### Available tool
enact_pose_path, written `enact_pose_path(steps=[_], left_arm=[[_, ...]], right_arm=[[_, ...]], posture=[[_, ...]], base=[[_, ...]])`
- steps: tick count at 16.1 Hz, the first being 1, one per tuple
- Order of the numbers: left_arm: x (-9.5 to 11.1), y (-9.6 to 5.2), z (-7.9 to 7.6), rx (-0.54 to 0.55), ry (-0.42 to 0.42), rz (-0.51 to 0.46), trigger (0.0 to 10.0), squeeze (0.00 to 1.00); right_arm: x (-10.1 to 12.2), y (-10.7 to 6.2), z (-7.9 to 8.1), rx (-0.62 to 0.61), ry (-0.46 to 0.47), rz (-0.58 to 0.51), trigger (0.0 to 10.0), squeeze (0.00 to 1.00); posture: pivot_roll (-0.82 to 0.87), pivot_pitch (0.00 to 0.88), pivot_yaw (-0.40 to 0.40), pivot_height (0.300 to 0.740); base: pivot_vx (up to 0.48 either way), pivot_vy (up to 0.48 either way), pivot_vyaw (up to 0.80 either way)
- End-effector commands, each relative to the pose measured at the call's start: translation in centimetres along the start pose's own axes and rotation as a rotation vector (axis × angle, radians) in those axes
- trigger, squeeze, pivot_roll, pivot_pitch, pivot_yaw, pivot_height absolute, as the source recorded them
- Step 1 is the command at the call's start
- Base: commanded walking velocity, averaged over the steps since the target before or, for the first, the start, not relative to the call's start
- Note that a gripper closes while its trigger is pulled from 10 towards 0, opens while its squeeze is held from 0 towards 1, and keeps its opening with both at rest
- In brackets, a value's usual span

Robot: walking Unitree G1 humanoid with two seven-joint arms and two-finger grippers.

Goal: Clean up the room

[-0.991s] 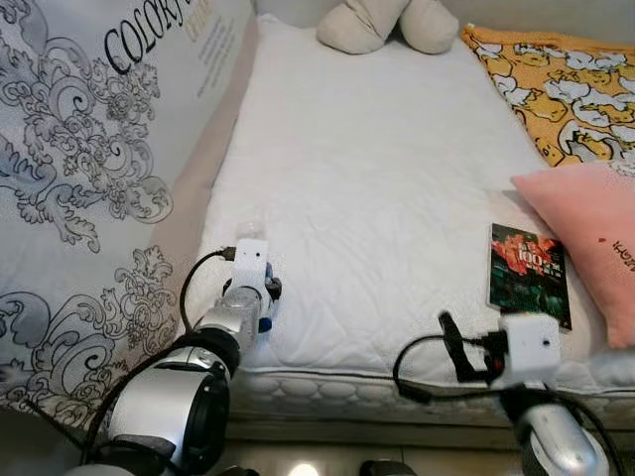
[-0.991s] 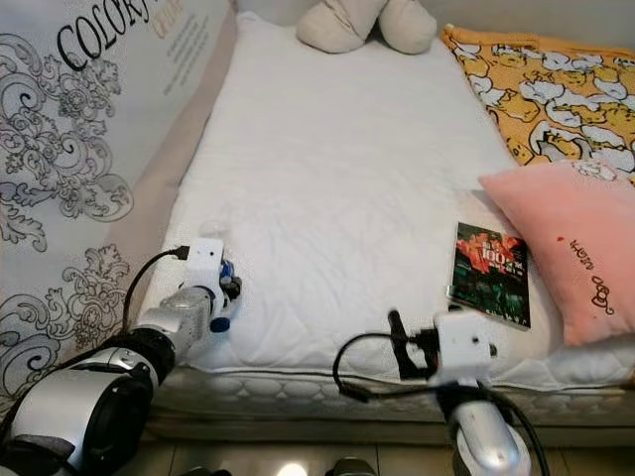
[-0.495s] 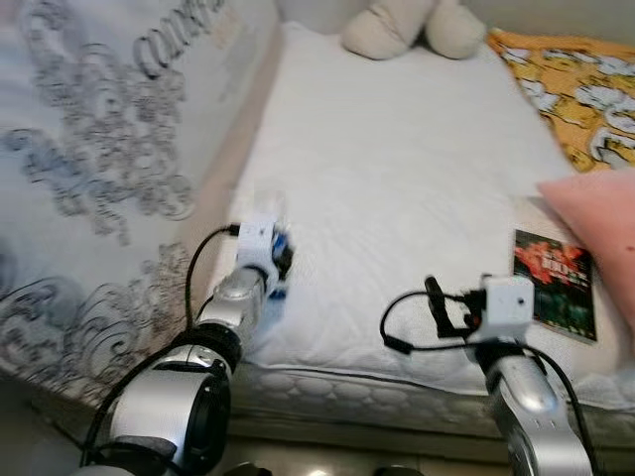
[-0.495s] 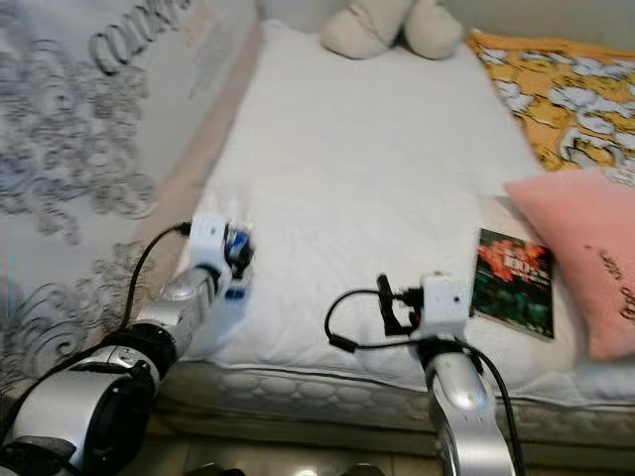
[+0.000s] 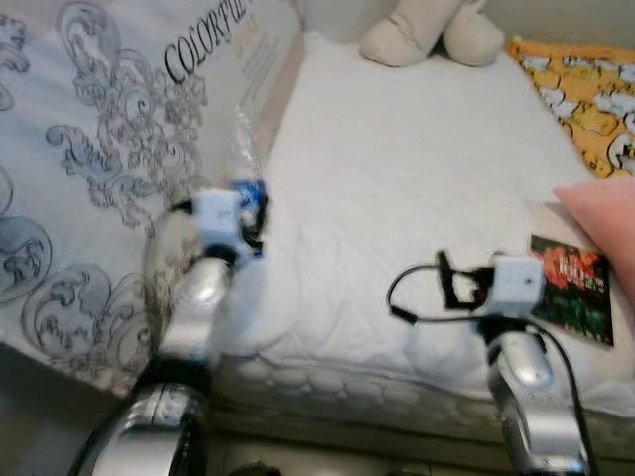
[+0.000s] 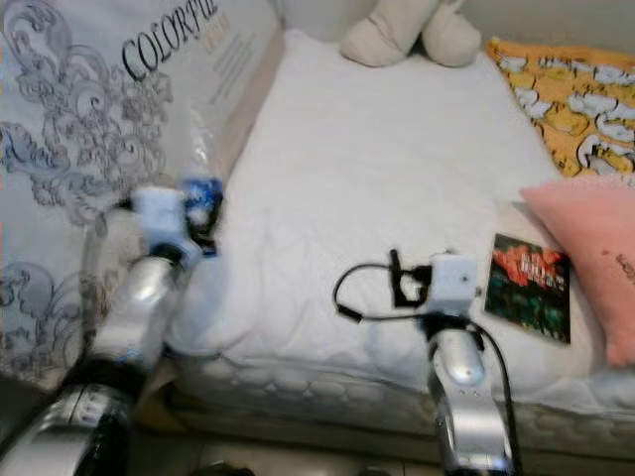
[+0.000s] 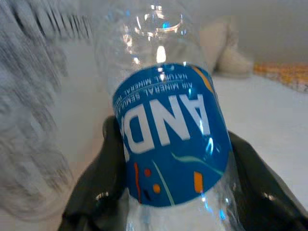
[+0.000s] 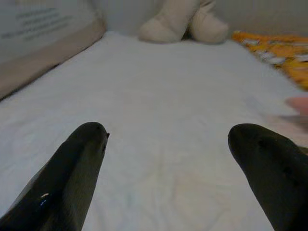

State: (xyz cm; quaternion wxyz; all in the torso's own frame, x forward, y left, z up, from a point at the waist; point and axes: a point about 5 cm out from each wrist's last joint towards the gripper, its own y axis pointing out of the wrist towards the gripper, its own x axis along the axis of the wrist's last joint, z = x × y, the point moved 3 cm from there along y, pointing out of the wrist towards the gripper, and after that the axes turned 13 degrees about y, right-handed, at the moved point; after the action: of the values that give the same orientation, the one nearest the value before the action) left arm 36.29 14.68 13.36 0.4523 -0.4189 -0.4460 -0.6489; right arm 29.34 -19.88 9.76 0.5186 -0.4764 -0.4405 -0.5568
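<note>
1. The bed point(image 5: 417, 198), covered in a white quilted sheet, serves as the landmark here.
2. The left gripper point(image 7: 168, 192) is clamped on a clear plastic water bottle point(image 7: 168, 125) with a blue label; its black fingers point(image 7: 103, 173) press against both sides of the label.
3. In the head views, that bottle point(image 5: 245, 188) is held up in the air just past the bed's left edge, in front of a large grey-white board point(image 5: 109, 159) printed with scroll ornaments and the word "COLORFUL".
4. The right gripper point(image 8: 183, 159) hovers low over the near part of the bed, its two black fingers point(image 8: 72, 168) spread wide apart with nothing between them.
5. A dark book point(image 6: 529, 286) with a red cover picture lies flat on the bed's right side, just beyond the right arm's wrist.
6. A pink pillow point(image 6: 595, 248) sits at the bed's right edge, beside the book.
7. A yellow patterned blanket point(image 6: 571, 99) covers the bed's far right corner.
8. A beige plush toy point(image 5: 432, 30) rests at the head of the bed.
</note>
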Motion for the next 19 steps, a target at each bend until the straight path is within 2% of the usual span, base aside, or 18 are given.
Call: enact_pose_path(steps=[1,2,4,5,6,7,8,12,16,19], left_arm=[[2.1,-0.8,-0.6,-0.065,0.0,-0.094,0.0,0.0],[1.8,-1.6,-0.9,-0.083,-0.002,-0.083,0.0,0.0],[-1.0,-4.6,-1.6,-0.11,-0.025,0.021,0.0,0.0],[-1.4,-4.9,-2.2,-0.101,-0.061,0.047,0.0,0.0],[-0.9,-4.7,-2.7,-0.106,-0.036,0.029,0.0,0.0],[-0.6,-4.5,-3.0,-0.1,-0.049,0.03,8.2,0.0],[-0.5,-4.5,-3.0,-0.084,-0.067,0.041,10.0,0.0],[-0.3,-4.5,-2.6,-0.069,-0.102,0.052,10.0,0.0],[-1.1,-5.1,-1.6,-0.02,-0.123,0.098,10.0,0.0],[-1.2,-5.4,-1.5,-0.029,-0.126,0.103,10.0,0.0]], right_arm=[[0.8,-0.2,-0.2,-0.016,-0.014,-0.054,10.0,0.0],[0.8,-0.4,-0.1,-0.009,-0.02,-0.06,10.0,0.0],[0.4,-1.3,0.5,0.026,-0.039,-0.059,10.0,0.0],[0.0,-1.3,0.6,0.035,-0.038,-0.041,10.0,0.0],[-0.2,-1.2,0.6,0.036,-0.037,-0.035,10.0,0.0],[-0.2,-1.0,0.7,0.046,-0.036,-0.032,10.0,0.0],[-0.1,-0.8,0.8,0.055,-0.041,-0.027,10.0,0.0],[-0.2,-0.3,-0.1,0.043,-0.038,-0.012,10.0,0.0],[0.0,-1.3,0.1,0.039,0.006,-0.079,10.0,0.0],[-0.6,-1.5,0.4,0.045,0.008,-0.051,10.0,0.0]], posture=[[-0.12,0.0,0.079,0.74],[-0.12,0.0,0.081,0.74],[-0.11,0.0,0.068,0.74],[-0.1,0.0,0.055,0.74],[-0.1,0.0,0.045,0.74],[-0.09,0.0,0.03,0.74],[-0.09,0.0,0.016,0.74],[-0.08,0.0,0.003,0.74],[-0.08,0.0,0.007,0.74],[-0.08,0.0,0.014,0.74]], base=[[0.0,0.0,0.0],[0.0,0.0,0.0],[0.0,0.0,0.0],[0.0,0.0,0.0],[0.0,0.0,0.0],[0.0,0.0,0.0],[0.0,-0.48,0.0],[0.0,-0.48,0.0],[0.0,-0.48,0.0],[0.0,-0.48,0.0]])
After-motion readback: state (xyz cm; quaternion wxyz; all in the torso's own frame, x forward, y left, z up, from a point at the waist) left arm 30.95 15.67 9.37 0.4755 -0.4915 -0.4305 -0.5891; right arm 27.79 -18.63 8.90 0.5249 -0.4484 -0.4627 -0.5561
